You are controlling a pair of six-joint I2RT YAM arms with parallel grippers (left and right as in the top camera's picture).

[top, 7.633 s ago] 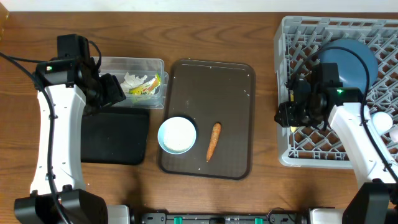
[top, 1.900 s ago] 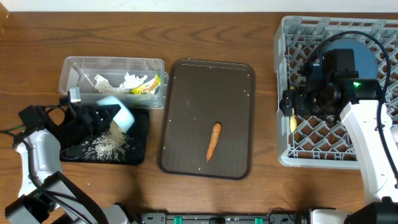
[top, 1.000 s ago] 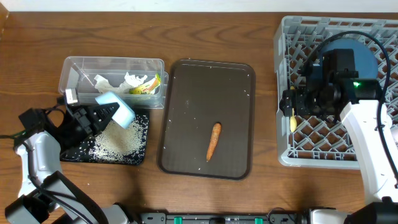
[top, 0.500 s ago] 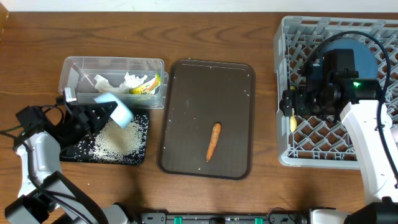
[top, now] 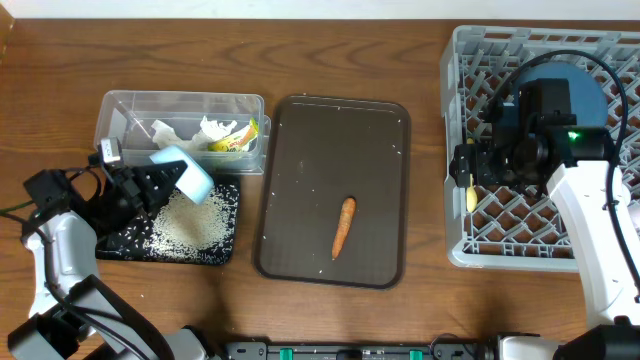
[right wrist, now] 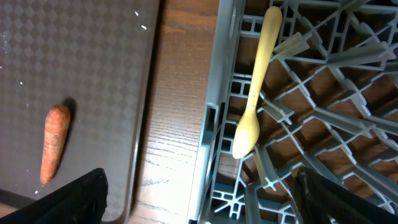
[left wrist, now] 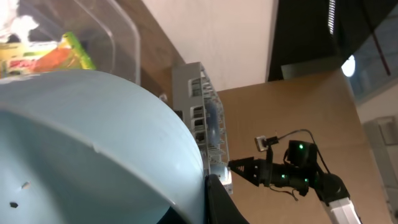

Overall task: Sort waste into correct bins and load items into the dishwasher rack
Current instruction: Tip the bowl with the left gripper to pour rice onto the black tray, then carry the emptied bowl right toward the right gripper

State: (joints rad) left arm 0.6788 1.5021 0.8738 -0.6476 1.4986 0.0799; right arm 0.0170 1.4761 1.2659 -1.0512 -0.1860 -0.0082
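Left gripper (top: pixel 150 185) clamps the tilted bowl (top: pixel 185 172) over the black tray (top: pixel 225 256) at nine o'clock, rice (top: pixel 195 220) lying tipped out there; right gripper (top: pixel 468 180) gapes empty above the spoon (right wrist: pixel 255 87) in the rack (top: pixel 470 60) at three o'clock; the bowl likely goes onto the brown serving tray next.

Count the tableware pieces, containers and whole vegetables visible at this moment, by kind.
Tableware: 3 (dark blue round plate, pale blue-white round bowl, pale yellow spoon)
Containers: 4 (clear plastic rectangular tub, shallow black rectangular tray, flat brown serving tray, grey plastic lattice rack)
Vegetables: 1 (short orange carrot)
Total: 8
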